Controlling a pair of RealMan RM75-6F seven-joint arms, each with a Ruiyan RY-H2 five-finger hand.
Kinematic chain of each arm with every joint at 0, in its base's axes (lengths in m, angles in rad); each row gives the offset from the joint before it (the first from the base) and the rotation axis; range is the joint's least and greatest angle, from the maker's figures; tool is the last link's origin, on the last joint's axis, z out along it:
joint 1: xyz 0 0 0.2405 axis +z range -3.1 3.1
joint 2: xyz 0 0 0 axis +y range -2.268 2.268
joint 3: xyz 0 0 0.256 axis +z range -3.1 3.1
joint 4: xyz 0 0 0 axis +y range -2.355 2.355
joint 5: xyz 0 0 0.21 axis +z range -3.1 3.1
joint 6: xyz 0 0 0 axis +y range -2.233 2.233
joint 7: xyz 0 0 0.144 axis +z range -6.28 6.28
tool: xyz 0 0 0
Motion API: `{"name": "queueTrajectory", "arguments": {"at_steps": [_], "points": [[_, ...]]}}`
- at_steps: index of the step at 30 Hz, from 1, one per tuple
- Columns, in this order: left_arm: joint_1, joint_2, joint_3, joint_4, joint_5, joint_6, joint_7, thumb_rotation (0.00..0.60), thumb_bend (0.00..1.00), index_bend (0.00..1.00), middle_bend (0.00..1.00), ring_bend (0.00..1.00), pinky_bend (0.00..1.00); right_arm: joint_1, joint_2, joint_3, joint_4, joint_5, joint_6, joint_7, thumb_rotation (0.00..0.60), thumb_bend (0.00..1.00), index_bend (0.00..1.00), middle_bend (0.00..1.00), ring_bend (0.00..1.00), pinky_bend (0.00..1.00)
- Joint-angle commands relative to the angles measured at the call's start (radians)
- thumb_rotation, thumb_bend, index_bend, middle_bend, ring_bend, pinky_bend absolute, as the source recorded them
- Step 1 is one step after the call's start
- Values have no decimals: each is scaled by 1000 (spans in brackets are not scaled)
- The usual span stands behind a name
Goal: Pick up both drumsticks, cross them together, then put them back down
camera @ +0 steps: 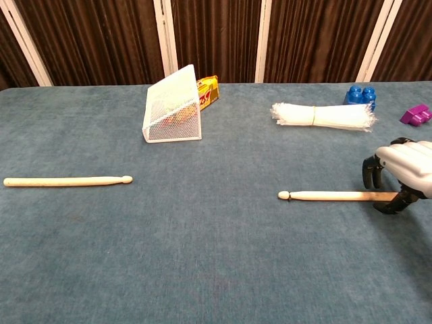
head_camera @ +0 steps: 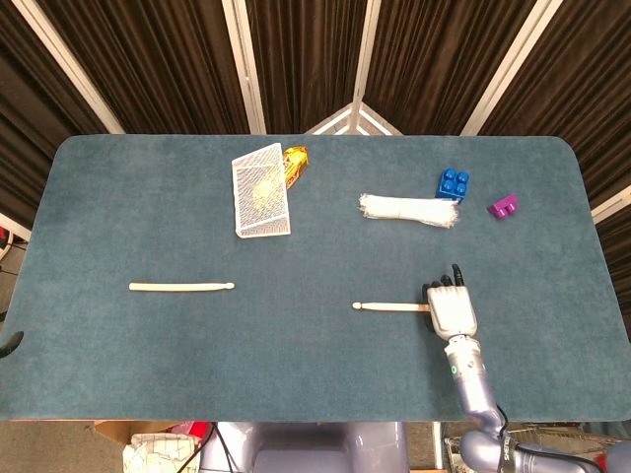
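Two pale wooden drumsticks lie flat on the blue-grey table. The left drumstick (head_camera: 181,287) (camera: 67,181) lies alone at the left, tip pointing right. On the right lies the right drumstick (head_camera: 389,306) (camera: 324,196), tip pointing left. My right hand (head_camera: 452,309) (camera: 397,175) straddles its butt end: the dark fingers (camera: 370,177) arch over the far side and the thumb (camera: 391,206) sits on the near side. The stick rests on the cloth between them and is not lifted. Of my left hand only a fingertip shows, at the left edge of the head view.
A white mesh basket (head_camera: 262,190) (camera: 171,106) lies tipped on its side, a yellow packet (head_camera: 295,164) behind it. A bundle of white cable ties (head_camera: 409,210) (camera: 322,116), a blue brick (head_camera: 452,184) and a purple brick (head_camera: 503,206) sit far right. The dark curved fingertip of my left hand shows at the left table edge.
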Motion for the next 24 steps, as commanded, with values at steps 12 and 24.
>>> {"name": "queueTrajectory", "arguments": {"at_steps": [12,24], "points": [[-3,-3,0,5,-4,-7,1,600,291,47,0,0,0,10,-29,-18,21,-17,14,-23,600,326,521,491,268,0],[-4,-4,-1,9,-7,-11,1,600,291,47,0,0,0,23,-54,-17,40,-17,17,-41,600,333,571,530,283,0]]}}
